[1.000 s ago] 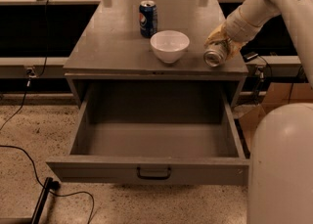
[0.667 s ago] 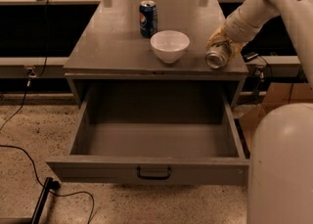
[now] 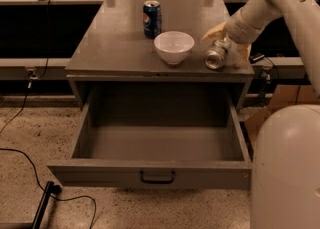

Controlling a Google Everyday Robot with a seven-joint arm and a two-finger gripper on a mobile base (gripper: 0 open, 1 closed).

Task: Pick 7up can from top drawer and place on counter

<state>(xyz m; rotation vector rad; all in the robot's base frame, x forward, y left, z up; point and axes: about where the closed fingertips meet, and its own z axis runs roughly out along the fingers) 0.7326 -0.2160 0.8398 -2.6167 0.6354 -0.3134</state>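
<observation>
The 7up can (image 3: 216,57) lies on its side on the counter (image 3: 120,48) near the front right corner, with its shiny top facing the front. My gripper (image 3: 228,43) is right behind and over the can. Its yellowish fingers (image 3: 214,32) stand spread on either side of the can's rear end, wider than the can. The top drawer (image 3: 150,173) is pulled fully out below the counter and shows nothing inside; its dark handle (image 3: 157,177) is centred on the front panel.
A white bowl (image 3: 174,46) stands on the counter just left of the can. A dark blue Pepsi can (image 3: 152,19) stands upright behind the bowl. My white base (image 3: 285,168) fills the lower right. Cables (image 3: 30,163) lie on the floor at left.
The can has shifted slightly left and toward the front and now rests on the counter. The gripper fingers have spread apart around it.
</observation>
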